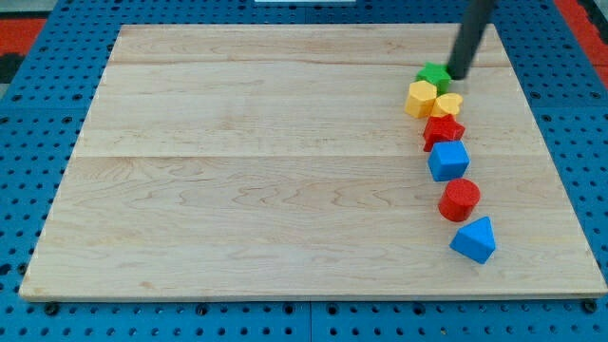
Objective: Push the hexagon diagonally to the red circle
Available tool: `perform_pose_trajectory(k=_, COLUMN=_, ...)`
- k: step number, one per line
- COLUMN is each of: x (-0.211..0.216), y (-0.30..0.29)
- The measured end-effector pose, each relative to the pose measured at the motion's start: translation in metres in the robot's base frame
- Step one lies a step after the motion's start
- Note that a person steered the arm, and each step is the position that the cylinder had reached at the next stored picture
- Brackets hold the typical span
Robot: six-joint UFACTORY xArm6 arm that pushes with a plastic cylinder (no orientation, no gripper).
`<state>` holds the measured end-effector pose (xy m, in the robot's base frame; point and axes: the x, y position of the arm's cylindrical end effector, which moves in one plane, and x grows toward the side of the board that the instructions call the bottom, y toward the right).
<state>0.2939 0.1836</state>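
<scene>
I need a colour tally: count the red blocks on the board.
2. A red star-shaped block sits mid-column near the view's right, between the yellow blocks and a blue block; the red circle lies lower, above the bottom blue block. None seems hidden.

Light: bright and even across the wooden board (285, 161), no dim corner showing.
Source: looks overhead; exact place cannot be told.
Shadows: short and soft, tucked close under the blocks, a small one beside the blue block (473, 239) at the view's bottom.
Glare: none on the wood; the grain reads clearly.
Blur: the rod (469, 38) is soft-edged towards the view's top.
Focus: block edges slightly soft throughout.
</scene>
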Motion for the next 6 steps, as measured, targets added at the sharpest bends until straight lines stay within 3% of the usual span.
perform_pose_trajectory(k=1, x=0.003, y=-0.05)
perform_pose_trajectory(k=2, x=0.05, y=-0.085)
perform_pose_trajectory(k=3, x=0.082, y=-0.081)
perform_pose_trajectory(k=4, x=0.042, y=-0.113)
perform_pose_trajectory(k=5, x=0.035, y=-0.045)
perform_pose_trajectory(k=6, x=0.061, y=-0.036)
